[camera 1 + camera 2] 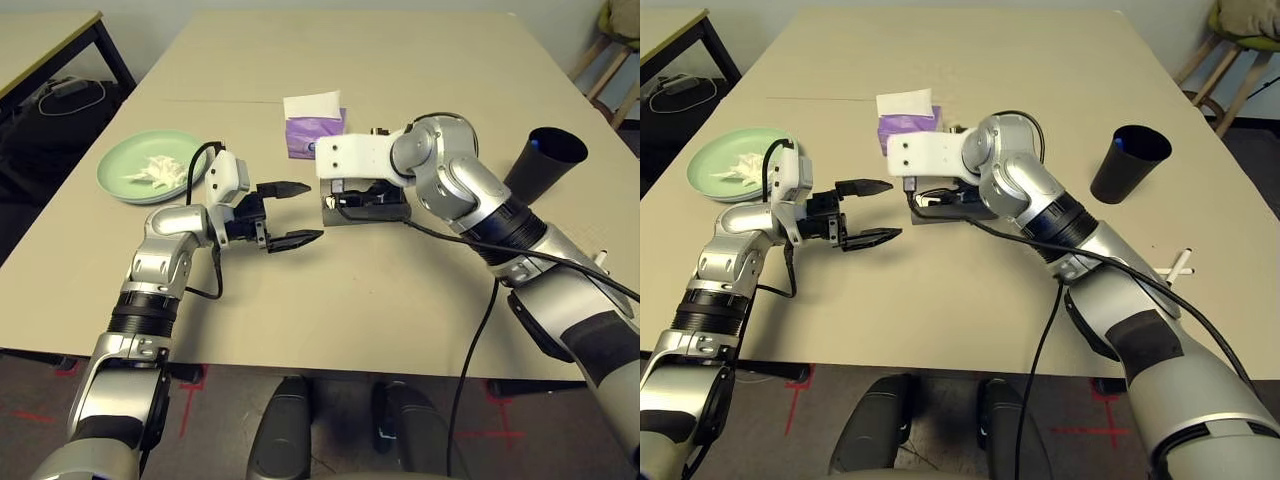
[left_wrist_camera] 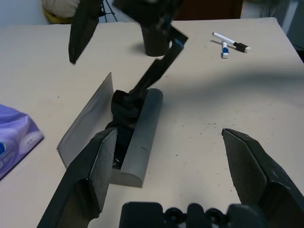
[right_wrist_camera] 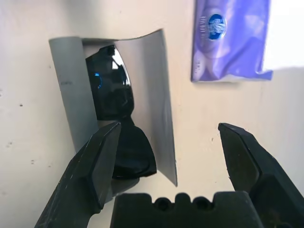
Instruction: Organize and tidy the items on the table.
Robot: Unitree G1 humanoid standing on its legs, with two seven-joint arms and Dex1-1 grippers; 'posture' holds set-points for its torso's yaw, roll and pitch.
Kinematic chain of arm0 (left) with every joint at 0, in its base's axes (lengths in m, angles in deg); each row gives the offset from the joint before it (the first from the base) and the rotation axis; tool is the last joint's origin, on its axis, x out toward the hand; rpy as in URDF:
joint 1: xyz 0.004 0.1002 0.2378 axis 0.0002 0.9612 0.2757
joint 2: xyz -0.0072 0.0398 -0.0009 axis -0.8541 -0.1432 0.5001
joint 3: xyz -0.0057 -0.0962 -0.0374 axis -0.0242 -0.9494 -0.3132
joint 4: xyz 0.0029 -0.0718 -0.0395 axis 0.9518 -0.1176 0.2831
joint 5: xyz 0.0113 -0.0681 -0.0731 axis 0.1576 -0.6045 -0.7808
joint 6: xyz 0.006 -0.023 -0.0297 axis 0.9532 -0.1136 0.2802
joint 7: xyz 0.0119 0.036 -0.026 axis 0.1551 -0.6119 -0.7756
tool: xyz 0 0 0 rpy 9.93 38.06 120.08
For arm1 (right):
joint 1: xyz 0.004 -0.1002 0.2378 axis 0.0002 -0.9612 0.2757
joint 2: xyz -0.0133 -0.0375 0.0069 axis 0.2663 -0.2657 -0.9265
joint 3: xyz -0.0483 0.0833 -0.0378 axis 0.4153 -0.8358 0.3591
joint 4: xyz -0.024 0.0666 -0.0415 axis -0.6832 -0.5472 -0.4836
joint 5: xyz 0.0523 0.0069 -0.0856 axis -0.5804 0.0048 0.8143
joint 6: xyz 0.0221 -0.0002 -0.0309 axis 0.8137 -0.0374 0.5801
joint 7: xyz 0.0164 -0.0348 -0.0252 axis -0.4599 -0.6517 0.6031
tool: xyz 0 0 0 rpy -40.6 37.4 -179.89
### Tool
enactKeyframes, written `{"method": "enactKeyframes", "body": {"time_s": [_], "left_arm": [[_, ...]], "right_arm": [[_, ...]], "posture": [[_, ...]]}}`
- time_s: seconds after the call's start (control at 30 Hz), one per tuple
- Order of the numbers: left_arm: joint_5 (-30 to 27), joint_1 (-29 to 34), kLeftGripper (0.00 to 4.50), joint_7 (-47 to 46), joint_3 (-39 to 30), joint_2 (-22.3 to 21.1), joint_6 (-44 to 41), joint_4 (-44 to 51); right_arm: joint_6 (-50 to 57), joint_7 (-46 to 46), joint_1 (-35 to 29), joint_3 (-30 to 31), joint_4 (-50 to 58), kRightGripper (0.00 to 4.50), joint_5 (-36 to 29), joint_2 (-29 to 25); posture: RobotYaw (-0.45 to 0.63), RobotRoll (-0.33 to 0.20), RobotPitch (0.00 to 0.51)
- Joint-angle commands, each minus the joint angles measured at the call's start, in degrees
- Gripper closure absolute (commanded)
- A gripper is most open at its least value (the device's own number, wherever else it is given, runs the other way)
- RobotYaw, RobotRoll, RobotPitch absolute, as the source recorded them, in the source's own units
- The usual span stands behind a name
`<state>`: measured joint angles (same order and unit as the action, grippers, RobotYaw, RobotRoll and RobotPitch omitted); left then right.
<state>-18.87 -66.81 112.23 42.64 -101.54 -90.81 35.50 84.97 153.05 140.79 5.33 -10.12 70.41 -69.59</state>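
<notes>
**Sunglasses in the open case, both jaws spread**

Your black sunglasses [image 3: 118, 128] lie inside the grey-tan glasses case [image 3: 66, 90], which sits open on the counter [image 1: 380, 310] with its lid flap standing up along one side. In the right wrist view the glasses lie flat in the trough.

Your right gripper [image 3: 166, 156] hangs directly above the case, jaws spread wide and holding nothing, angled down over the lenses. That placement suits pushing the lid over. Your left gripper [image 1: 290, 214] waits level just beside the case's near end, jaws also spread and empty, aimed at it; it looks set to steady the case.

Just beyond the right jaws lies the purple tissue pack [image 1: 314, 133], close to the case's far side, so room to swing the lid that way is tight. Out past the left jaws, behind the left wrist, the pale green plate [image 1: 135, 160] carries the crumpled white tissue [image 1: 160, 171], well apart. The black cup [image 1: 543, 163] stands well off on the right arm's outer side, and the blue-white pen [image 1: 1178, 265] lies near the counter's right edge. The nearer half of the counter, toward you, is open for working.
</notes>
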Motion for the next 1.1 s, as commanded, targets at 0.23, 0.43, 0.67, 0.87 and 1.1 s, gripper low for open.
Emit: {"method": "enactKeyframes", "body": {"time_s": [0.23,0.43,0.67,0.87,1.1], "left_arm": [[0.51,-0.35,0.00,1.26,0.40,-1.11,-0.42,-1.46],[0.45,0.14,0.00,1.66,0.47,-1.24,-1.11,-2.10],[0.96,-0.61,0.00,-0.37,-0.38,-0.56,0.42,-4.69],[1.15,-0.70,0.00,-1.21,-1.04,-0.68,1.83,-6.68],[1.11,-2.77,0.00,0.05,-1.73,0.14,7.06,-12.36]], "right_arm": [[-0.53,0.07,-12.22,-12.31,7.16,0.05,-14.25,-5.55],[3.53,-4.41,-21.65,-23.27,10.46,0.05,-26.49,-3.30],[4.34,-12.13,-32.75,-35.45,12.67,0.05,-40.52,2.54],[-10.83,-15.76,-39.94,-39.58,13.57,0.05,-47.27,5.64],[-31.27,-13.84,-45.66,-38.98,7.10,0.05,-47.34,1.96]], "posture": [[0.18,0.000,0.105],[0.15,0.000,0.114],[0.16,0.000,0.118],[0.16,0.000,0.119],[0.16,0.000,0.123]]}}
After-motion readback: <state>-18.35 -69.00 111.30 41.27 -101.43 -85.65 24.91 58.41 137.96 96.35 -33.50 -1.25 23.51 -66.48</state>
